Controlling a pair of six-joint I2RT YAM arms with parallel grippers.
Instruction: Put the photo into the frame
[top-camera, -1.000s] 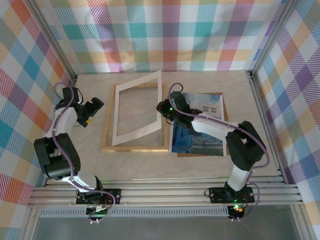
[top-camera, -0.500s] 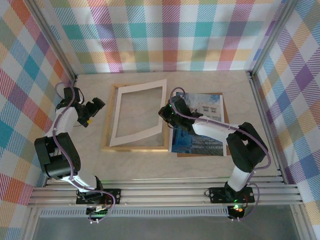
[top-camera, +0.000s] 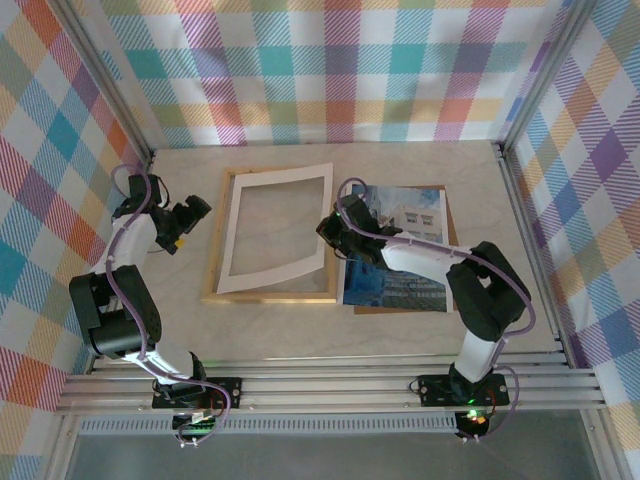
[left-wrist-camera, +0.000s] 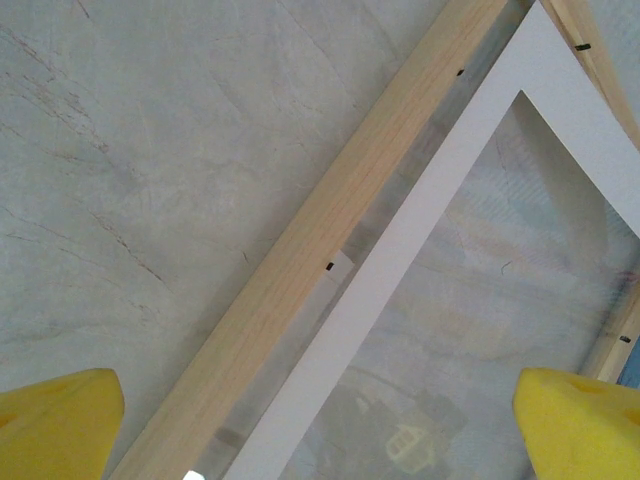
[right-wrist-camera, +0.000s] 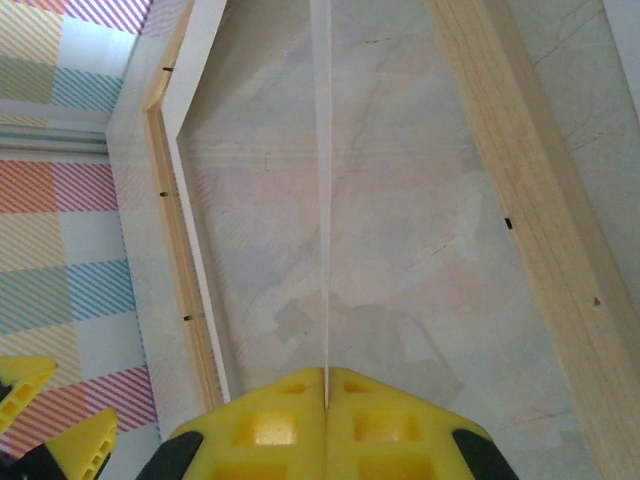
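Where the overhead blurs it, we see from the wrist the right gripper (right-wrist-camera: 325, 388) clamped on the white mat (right-wrist-camera: 325, 200), apparently tilted above the frame (top-camera: 268, 297), photo (top-camera: 400, 290) outside; left gripper (left-wrist-camera: 320, 430) gapes empty.

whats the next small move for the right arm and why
Probably lower the right gripper a little, then open it: it pinches the white mat by one edge, which sits tilted above the frame rather than flat inside it.
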